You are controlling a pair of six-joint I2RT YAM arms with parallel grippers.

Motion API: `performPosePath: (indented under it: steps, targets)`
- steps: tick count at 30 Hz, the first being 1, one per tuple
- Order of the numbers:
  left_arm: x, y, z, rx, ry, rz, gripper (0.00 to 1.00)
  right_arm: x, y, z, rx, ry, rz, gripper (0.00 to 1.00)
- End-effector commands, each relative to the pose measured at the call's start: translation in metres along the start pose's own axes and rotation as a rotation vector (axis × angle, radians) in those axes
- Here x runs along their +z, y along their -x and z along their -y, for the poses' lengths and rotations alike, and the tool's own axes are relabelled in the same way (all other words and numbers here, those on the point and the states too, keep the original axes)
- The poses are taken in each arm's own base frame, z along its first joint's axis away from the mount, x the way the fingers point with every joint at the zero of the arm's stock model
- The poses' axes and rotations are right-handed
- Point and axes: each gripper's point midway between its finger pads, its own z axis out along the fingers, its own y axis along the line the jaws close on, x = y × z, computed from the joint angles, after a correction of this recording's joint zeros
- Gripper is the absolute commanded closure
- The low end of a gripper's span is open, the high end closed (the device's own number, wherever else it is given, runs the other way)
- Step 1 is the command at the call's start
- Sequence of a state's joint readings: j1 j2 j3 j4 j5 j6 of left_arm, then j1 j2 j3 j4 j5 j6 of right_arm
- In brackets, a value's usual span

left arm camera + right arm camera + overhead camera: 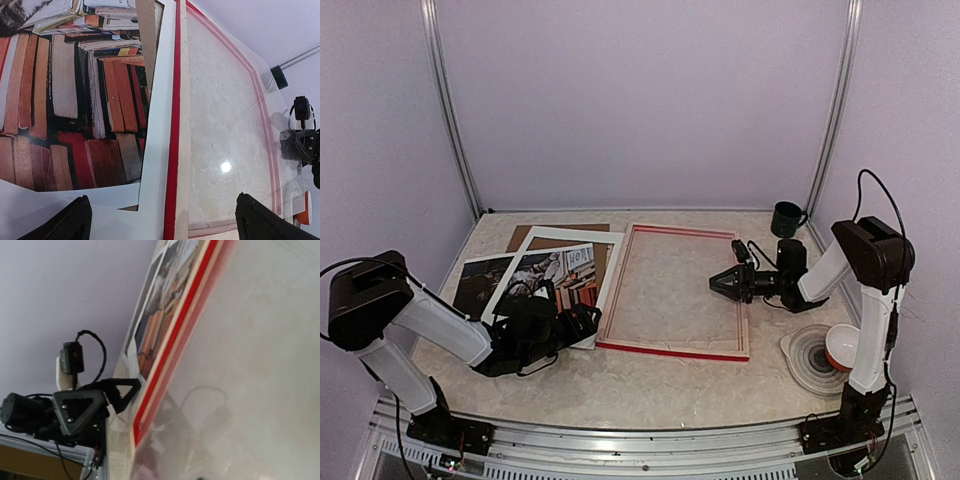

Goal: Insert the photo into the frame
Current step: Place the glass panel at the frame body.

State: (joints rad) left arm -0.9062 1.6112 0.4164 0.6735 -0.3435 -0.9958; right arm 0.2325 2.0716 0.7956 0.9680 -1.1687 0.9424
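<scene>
Scene: two robot arms work a pale worktop (pixel 650 385), with the job of framing a cat print barely begun.
Photo: the photo (pixel 540 275) lies flat on the left side of the worktop. A white mat (pixel 575 236) lies over it, and the rows of books show through the mat's window.
Frame: the frame (pixel 670 350) lies flat in the middle, red rails around an empty centre. Its left rail sits just beside the mat's edge, and nothing is in it yet.
Left pincer: the left pincer (pixel 582 322) is spread as wide as it goes, low over the near corner of mat and print. It grips nothing.
Right pincer: the right pincer (pixel 720 284) hangs over the frame's right side. From here I cannot tell whether it is parted or pressed together, and I see nothing in it.
Step in hand: this looks like the approach to the first pick-up, on the print's side.
Next move: the thin sheet probably has to be freed from under the mat and pinched by an edge. It then has to be carried over the red rail and laid square inside.
Risk: flat paper gives little to grab, and a corner could crease or drag the mat along.
</scene>
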Motion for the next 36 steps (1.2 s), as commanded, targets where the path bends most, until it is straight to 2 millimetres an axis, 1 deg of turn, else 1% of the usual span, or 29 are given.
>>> performPosePath:
  steps: [1, 4, 6, 13, 20, 22, 25, 31, 36]
  targets:
    - [0.003, -0.001, 0.011, -0.006, -0.028, -0.003, 0.01, 0.005, -0.004, 0.005, -0.017, -0.042, -0.015, 0.64]
    - [0.004, -0.002, 0.011, -0.005, -0.029, -0.006, 0.01, 0.004, -0.007, 0.012, -0.006, -0.086, -0.030, 0.58]
    - [0.004, -0.003, 0.011, -0.006, -0.030, -0.011, 0.01, 0.004, -0.008, 0.012, -0.009, -0.095, -0.034, 0.55]
    - [0.005, -0.004, 0.013, -0.004, -0.035, -0.014, 0.01, 0.003, -0.008, 0.012, 0.000, -0.123, -0.044, 0.50]
    - [0.005, -0.004, 0.013, -0.002, -0.035, -0.013, 0.01, 0.003, -0.003, 0.013, 0.005, -0.181, -0.062, 0.44]
    - [0.005, -0.003, 0.014, -0.003, -0.037, -0.012, 0.01, 0.003, 0.000, 0.009, -0.001, -0.191, -0.063, 0.40]
    - [0.006, -0.003, 0.015, -0.001, -0.038, -0.012, 0.01, 0.002, 0.003, 0.007, 0.000, -0.218, -0.069, 0.37]
    - [0.007, -0.003, 0.016, 0.003, -0.040, -0.013, 0.01, 0.000, 0.003, 0.016, 0.035, -0.310, -0.083, 0.34]
    - [0.007, -0.002, 0.017, 0.004, -0.041, -0.011, 0.01, -0.002, 0.005, 0.018, 0.063, -0.360, -0.081, 0.34]
